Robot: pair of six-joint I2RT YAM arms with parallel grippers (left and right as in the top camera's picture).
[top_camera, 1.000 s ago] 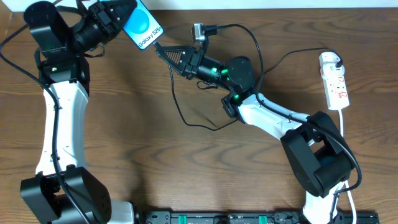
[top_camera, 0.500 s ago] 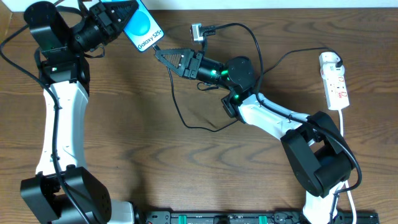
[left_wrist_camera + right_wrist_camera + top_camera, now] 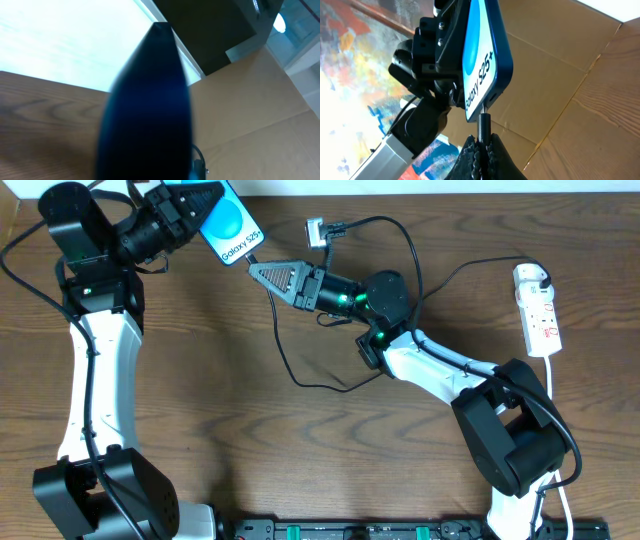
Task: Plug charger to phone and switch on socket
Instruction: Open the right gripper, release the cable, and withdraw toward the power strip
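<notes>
My left gripper is shut on the phone, held in the air at the table's far left with its blue "Galaxy S25+" screen facing up. In the left wrist view the phone fills the middle as a dark blur. My right gripper is shut on the charger's black plug tip, which touches the phone's bottom edge. The thin black charger cable loops over the table. The white socket strip lies at the far right, with a white adapter at its far end.
A small grey camera on a black cable is mounted on my right arm. Cardboard walls stand at the table's sides. The arm bases and a black rail sit along the near edge.
My right gripper has barely moved, keeping the plug tip at the phone's bottom edge. The left arm and phone have held still.
</notes>
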